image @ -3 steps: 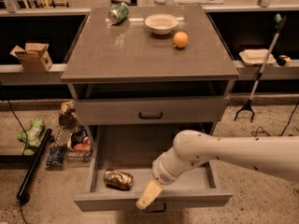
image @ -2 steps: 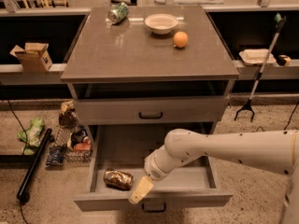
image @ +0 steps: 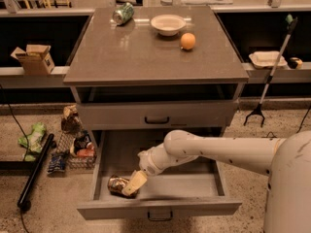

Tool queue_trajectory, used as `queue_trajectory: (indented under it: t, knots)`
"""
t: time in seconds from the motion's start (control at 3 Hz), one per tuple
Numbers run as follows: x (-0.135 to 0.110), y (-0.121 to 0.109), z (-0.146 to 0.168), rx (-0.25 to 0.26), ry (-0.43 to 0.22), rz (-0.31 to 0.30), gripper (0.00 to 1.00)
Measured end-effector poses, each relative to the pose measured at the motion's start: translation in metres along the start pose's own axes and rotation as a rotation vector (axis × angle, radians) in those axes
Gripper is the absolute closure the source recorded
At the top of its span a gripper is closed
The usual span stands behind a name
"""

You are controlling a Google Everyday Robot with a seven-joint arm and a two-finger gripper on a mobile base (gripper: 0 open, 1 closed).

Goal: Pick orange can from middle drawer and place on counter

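The orange can (image: 116,184) lies on its side in the front left of the open middle drawer (image: 160,208), shiny copper with dented sides. My gripper (image: 133,184) reaches down into the drawer from the right on a white arm, and its cream tip sits right against the can's right end, partly covering it. The counter (image: 146,57) is the grey-brown slab on top of the cabinet above the drawer.
On the counter stand a green-and-silver can (image: 123,13), a white bowl (image: 168,24) and an orange fruit (image: 187,41). A closed drawer front with a black handle (image: 156,120) sits above the open drawer. Snack bags and a basket (image: 74,149) clutter the floor left of the cabinet.
My gripper has moved left across the drawer, from its middle to the orange can's right end. The can has stayed where it was.
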State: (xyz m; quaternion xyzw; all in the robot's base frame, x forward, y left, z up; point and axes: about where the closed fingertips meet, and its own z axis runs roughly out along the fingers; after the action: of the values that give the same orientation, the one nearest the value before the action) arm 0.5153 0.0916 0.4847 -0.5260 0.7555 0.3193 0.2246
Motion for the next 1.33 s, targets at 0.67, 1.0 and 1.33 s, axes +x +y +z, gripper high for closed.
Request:
queue_trajectory:
  t: [0.67,1.0,1.33]
  knots:
    - [-0.005,-0.012,0.018,0.006,-0.031,-0.006,0.0]
    - [-0.009,-0.026,0.038,0.032,-0.043,-0.009,0.0]
    - [-0.007,-0.041,0.068,0.034,-0.055,0.0,0.0]
